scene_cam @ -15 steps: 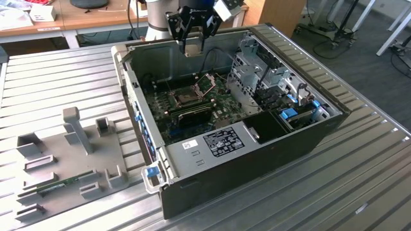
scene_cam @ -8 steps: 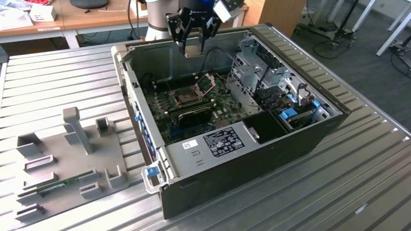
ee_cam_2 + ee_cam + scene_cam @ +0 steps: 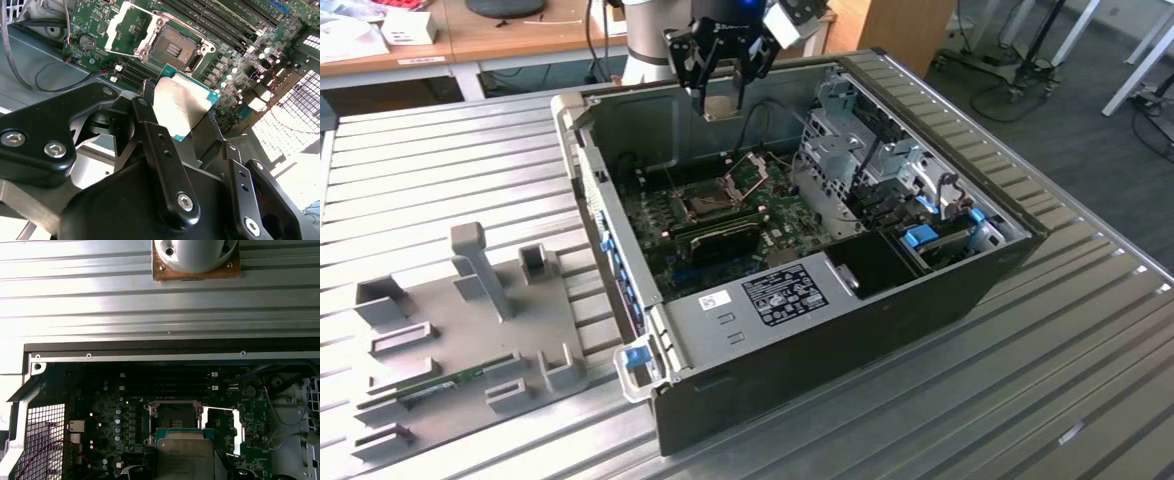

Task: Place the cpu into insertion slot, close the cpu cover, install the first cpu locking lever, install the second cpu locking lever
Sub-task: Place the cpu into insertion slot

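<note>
- My claw point(image 3: 719, 98) is pinched onto the cpu point(image 3: 182, 100). Its jaws are drawn in to the chip's width, with a finger point(image 3: 150, 132) on each of two opposite edges.
- The cpu hangs over the open case point(image 3: 854, 340), clear above the board point(image 3: 781, 235), with its metal top facing the wrist. It touches nothing but the claw.
- The slot point(image 3: 175, 47) lies bare on the board, away from the board's edges, with nothing in it.
- The cover point(image 3: 114, 31) is swung open and stands tilted up along one edge of the slot.
- My main worry is that the chip looks slightly skewed against the slot's edges in the second wrist view. Lowered like that, a corner could land on the slot's rim or contacts and bend them.
- The grip is only on thin edges, so I judge that a knock could tilt the chip or drop it onto the board.
- The raised cover sits just beside the slot, so a finger could clip it going down.
</note>
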